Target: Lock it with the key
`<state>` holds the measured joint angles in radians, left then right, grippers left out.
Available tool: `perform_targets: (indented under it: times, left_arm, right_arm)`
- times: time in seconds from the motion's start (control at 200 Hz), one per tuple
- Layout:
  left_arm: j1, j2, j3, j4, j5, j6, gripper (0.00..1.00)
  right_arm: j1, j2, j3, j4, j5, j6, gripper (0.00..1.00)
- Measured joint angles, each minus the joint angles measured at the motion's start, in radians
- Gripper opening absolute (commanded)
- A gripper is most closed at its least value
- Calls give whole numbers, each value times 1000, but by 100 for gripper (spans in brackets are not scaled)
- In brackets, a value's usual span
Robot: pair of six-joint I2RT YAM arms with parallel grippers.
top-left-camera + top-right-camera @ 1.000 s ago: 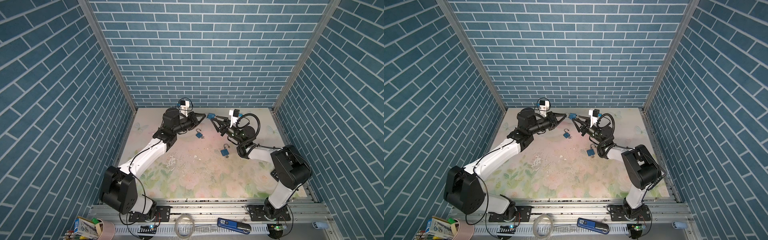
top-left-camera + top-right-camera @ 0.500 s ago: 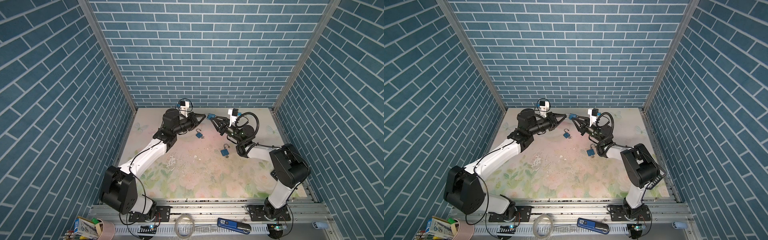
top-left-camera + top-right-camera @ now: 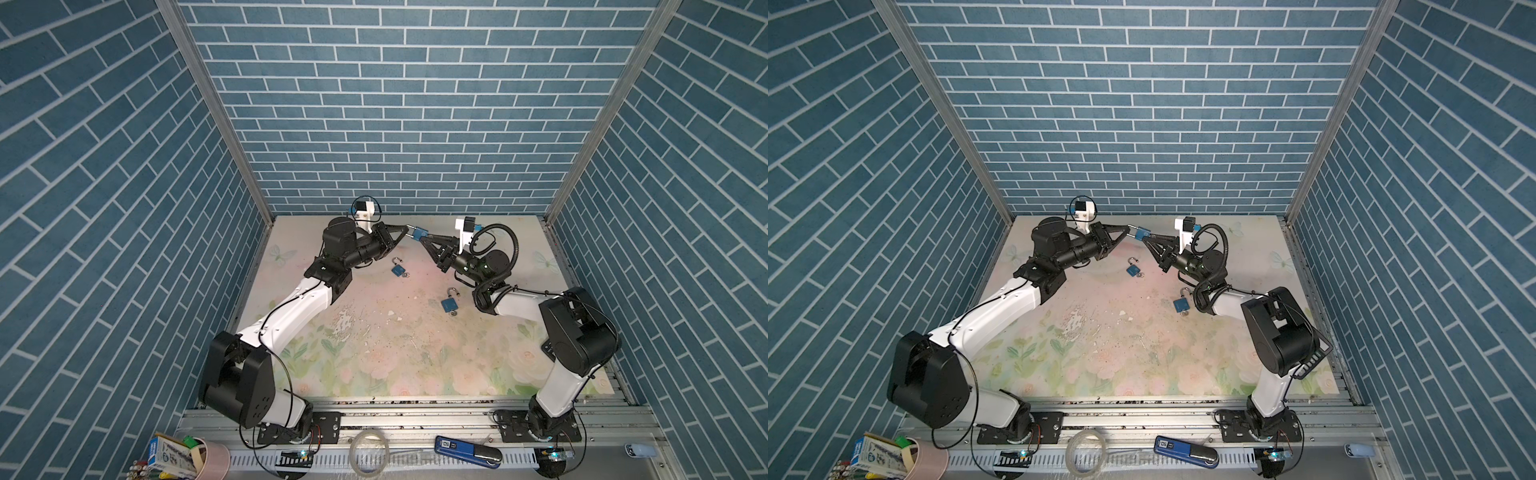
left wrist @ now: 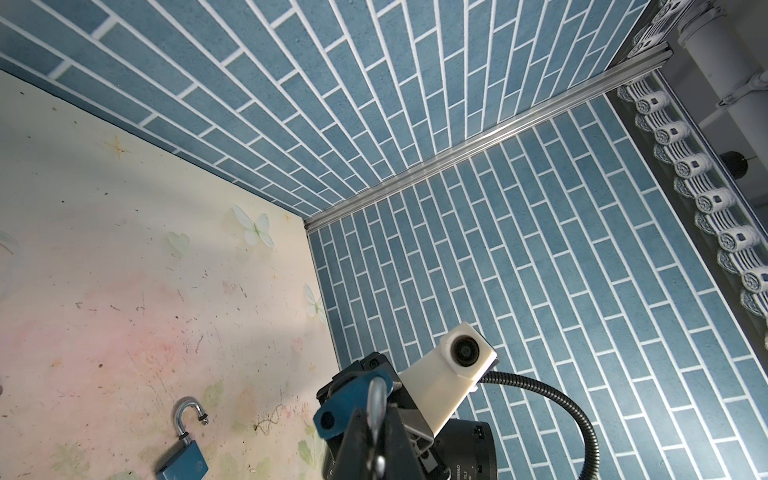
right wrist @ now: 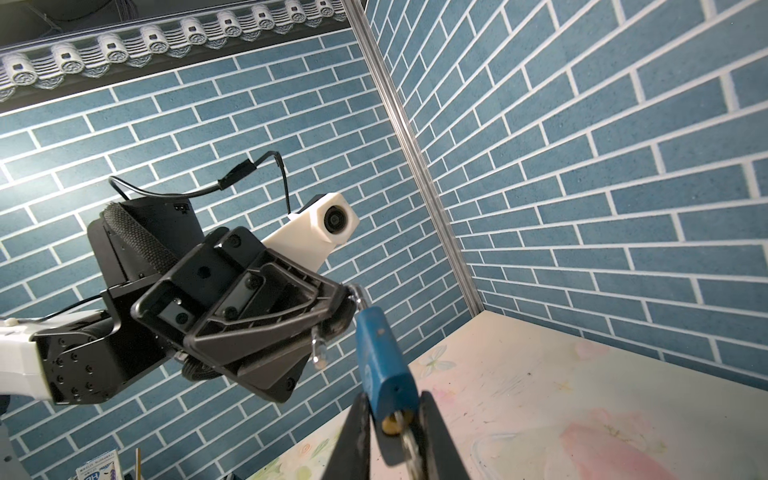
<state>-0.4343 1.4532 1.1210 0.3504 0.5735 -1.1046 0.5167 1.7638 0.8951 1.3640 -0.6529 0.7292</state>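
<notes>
Enclosure: blue brick-pattern walls (image 3: 395, 104) on three sides, with a worn floral bench (image 3: 415, 365) as the floor.

Both arms meet above the rear middle of the bench. A blue padlock (image 3: 419, 233) is held clear of the surface between them.

Left end effector (image 3: 405, 227): closed on the padlock's silver shackle (image 4: 377, 401). The shackle is open, with its free leg standing outside the body in the right wrist view.

Right end effector (image 3: 424, 240): its fingers (image 5: 357, 440) stand on either side of the padlock's lower end. What looks like the key (image 5: 406, 439) projects there below the brass keyhole. Whether the fingers press on it cannot be told from that close view.

Also on the bench: a second padlock (image 3: 398, 270) lies below the left end effector with its shackle open. A third padlock (image 3: 449, 305) lies beside the right forearm. Both are well apart from the held one and untouched by either arm.
</notes>
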Motion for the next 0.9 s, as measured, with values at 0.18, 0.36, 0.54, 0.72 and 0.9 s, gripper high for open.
perform_targets:
  times: [0.18, 0.36, 0.54, 0.72, 0.9]
  left_arm:
    - [2, 0, -5, 20, 0, 0, 0]
    - [3, 0, -5, 26, -1, 24, 0]
    - [5, 0, -3, 36, -1, 74, 0]
    - [7, 2, -3, 49, -10, 126, 0]
    - [8, 2, -3, 46, -24, 171, 0]
  right_arm:
    - [-5, 0, 13, -2, -17, 8, 4]
    - [-14, 0, 39, -11, -46, 53, 2]
    - [-28, 4, 78, -31, -92, 139, 0]
    - [-42, 29, 137, -50, -148, 257, 0]
    - [-48, 35, 172, -95, -183, 340, 0]
